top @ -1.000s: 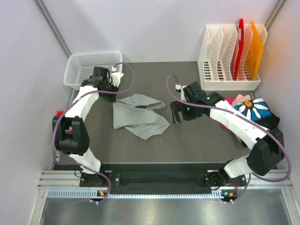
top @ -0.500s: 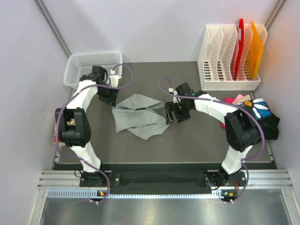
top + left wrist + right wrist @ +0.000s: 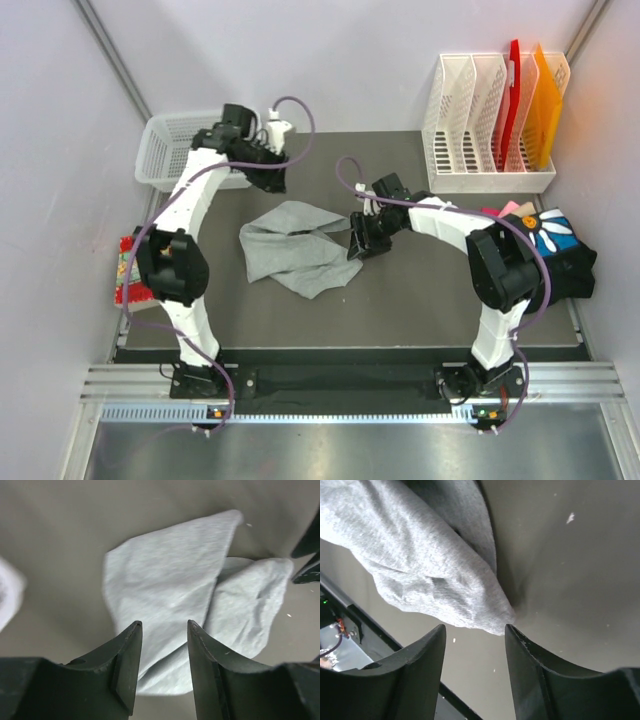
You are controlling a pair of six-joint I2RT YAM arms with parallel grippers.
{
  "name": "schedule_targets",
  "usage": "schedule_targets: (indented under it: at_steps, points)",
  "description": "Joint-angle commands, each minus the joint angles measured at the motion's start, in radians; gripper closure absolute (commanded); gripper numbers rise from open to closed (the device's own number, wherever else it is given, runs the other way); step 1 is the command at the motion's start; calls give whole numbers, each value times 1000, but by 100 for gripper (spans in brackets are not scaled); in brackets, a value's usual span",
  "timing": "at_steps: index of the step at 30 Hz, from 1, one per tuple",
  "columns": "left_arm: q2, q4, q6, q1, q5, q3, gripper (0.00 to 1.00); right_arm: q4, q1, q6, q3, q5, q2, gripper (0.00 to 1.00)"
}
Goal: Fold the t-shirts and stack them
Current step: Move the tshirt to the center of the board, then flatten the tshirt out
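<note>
The grey t-shirt (image 3: 295, 252) is being shown lying crumpled on the dark table (image 3: 420, 300), below and ahead of the left gripper (image 3: 272, 178), whose fingers are being held apart with nothing between them. The right gripper (image 3: 358, 243) is likewise being held open and empty, the shirt's folded edge just ahead of its fingertips.

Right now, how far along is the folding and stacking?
Some folding looks done: the light grey cloth t-shirt lies crumpled, but a folded stack shows. In hand: the right gripper is open at its right edge; the left gripper hovers open nearby. Left: folding it, then the heaped colourful shirts.
</note>
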Motion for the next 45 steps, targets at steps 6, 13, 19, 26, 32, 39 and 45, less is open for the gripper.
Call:
schedule_targets:
  at_steps: [6,13,19,26,32,39,45]
  points:
    - [242,51,-37,-122,23,94,54,13,-6,-8,-35,-51,-24,44]
    - [337,8,-77,-148,49,196,53,21,-7,-9,-82,-45,-43,46]
    - [305,-17,-64,-172,85,173,50,50,-6,5,-95,-51,-28,48]
    - [225,-29,6,-189,93,56,41,88,-7,24,-87,-74,6,50]
    - [205,57,-2,-194,21,-66,38,119,-9,38,-89,-83,15,53]
    - [257,167,-19,-201,-112,-94,39,150,-7,58,-98,-100,28,58]
    - [300,146,1,-203,-198,-7,96,168,-7,66,-104,-108,28,75]
